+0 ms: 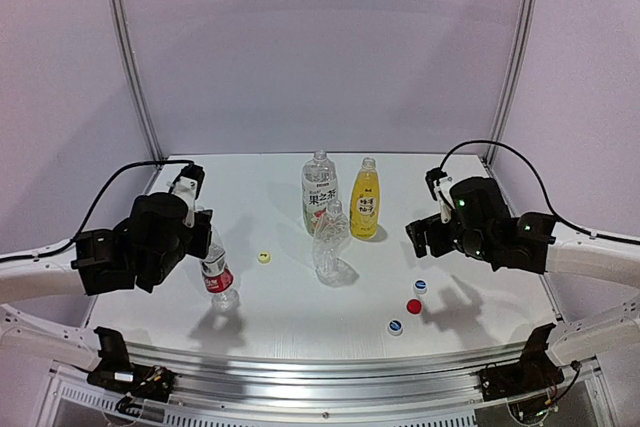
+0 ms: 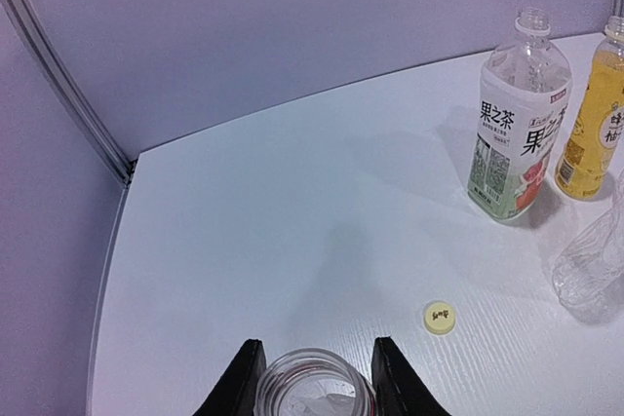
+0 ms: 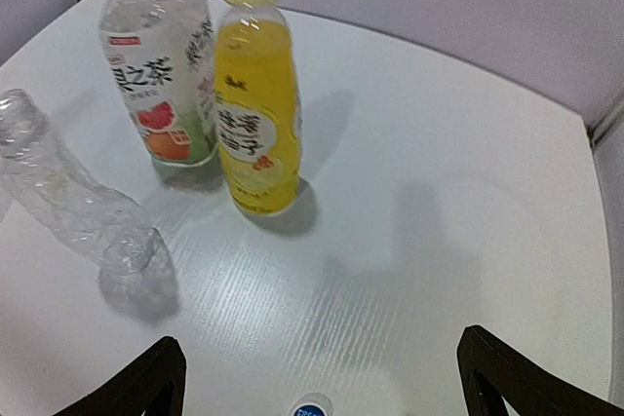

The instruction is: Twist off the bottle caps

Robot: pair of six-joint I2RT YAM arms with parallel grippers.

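Three bottles [image 1: 333, 237] crowd the table [image 1: 240, 197] centre; its far-left corner looks open.

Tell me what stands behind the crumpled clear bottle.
Behind the crumpled clear bottle stand the fruit-label bottle and the yellow bottle, both uncapped. In the top view it overlaps the fruit-label bottle's lower right part, so that corner cannot be seen clearly.

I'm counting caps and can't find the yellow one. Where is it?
In the top view, the yellow cap lies left of centre, between the red-label bottle and the plain clear bottle.
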